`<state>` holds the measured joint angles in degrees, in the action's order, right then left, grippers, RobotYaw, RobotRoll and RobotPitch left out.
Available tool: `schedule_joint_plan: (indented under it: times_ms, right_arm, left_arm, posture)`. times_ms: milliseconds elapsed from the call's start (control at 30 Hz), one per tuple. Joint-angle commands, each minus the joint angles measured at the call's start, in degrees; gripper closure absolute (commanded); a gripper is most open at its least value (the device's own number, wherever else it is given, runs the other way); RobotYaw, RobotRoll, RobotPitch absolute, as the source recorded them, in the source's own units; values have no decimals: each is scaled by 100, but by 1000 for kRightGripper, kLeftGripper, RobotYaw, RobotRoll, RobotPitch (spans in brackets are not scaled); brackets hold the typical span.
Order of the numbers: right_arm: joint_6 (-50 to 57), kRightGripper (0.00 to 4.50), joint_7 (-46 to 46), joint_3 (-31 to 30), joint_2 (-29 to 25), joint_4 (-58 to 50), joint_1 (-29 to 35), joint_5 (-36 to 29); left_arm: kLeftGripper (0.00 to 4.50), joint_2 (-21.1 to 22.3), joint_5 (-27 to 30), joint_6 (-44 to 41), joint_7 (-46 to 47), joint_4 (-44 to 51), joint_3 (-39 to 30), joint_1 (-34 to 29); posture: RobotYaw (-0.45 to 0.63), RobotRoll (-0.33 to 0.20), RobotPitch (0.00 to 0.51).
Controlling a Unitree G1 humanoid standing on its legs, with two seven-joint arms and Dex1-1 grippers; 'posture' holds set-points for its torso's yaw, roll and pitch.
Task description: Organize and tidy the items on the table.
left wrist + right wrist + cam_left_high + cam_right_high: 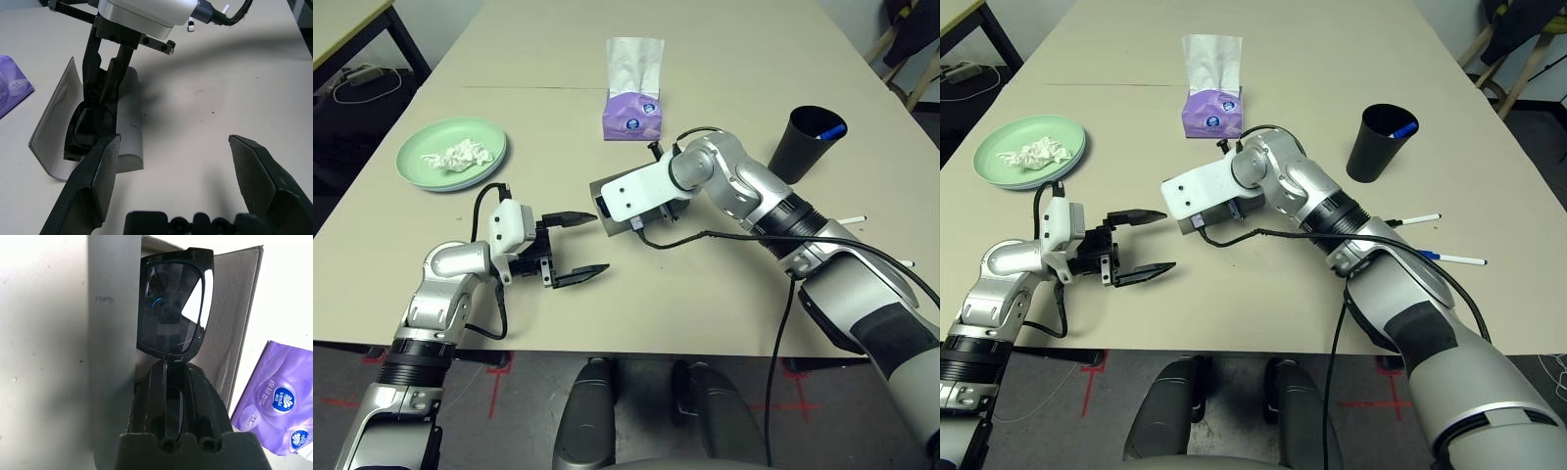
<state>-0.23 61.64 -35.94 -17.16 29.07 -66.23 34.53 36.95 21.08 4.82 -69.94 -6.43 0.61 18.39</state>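
Note:
My right gripper is shut on the black sunglasses at their bridge. It holds them upright inside the open long grey glasses case, which lies near the middle of the beige table. My left gripper stands open just left of the case, with nothing between its fingers. At the far left a pale green plate carries a crumpled white tissue wad, and the rim of a second pale plate peeks out beneath it.
A purple tissue pack stands behind the case. A black cup with a blue pen in it sits at the right, and two pens lie near the right edge. A dark-legged side table is at the far left.

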Motion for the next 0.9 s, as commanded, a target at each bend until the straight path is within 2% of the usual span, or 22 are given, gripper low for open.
schedule_joint_plan:
  times_ms: [33, 467, 633, 733, 833, 900]
  right_arm:
    - [-157, 4130, 159, -66, -71, -166, 58, -25]
    - [-420, 4130, 320, 8, -156, -218, 153, -116]
    - [-315, 2435, 80, 145, -151, -143, 48, -66]
    - [-152, 1206, -25, 284, -148, -193, -7, -110]
    - [21, 189, 12, 428, -148, -343, -74, -202]
    - [120, 73, 108, 540, -191, -496, -96, -309]
  left_arm:
    - [0, 46, -84, 35, -38, 3, 35, 33]
    - [0, 84, -75, 30, -44, 18, -6, -15]
    - [0, 114, -71, 25, -44, 2, -19, -15]
    - [0, 125, -81, 17, -34, -20, -22, 11]
    - [0, 131, -82, -2, -33, -36, -16, 39]
    - [0, 136, -68, -41, -12, -20, -26, 50]
  posture:
    - [217, 0, 149]
    - [227, 0, 145]
    - [221, 0, 141]
    - [213, 0, 139]
    - [212, 0, 145]
    - [216, 0, 148]
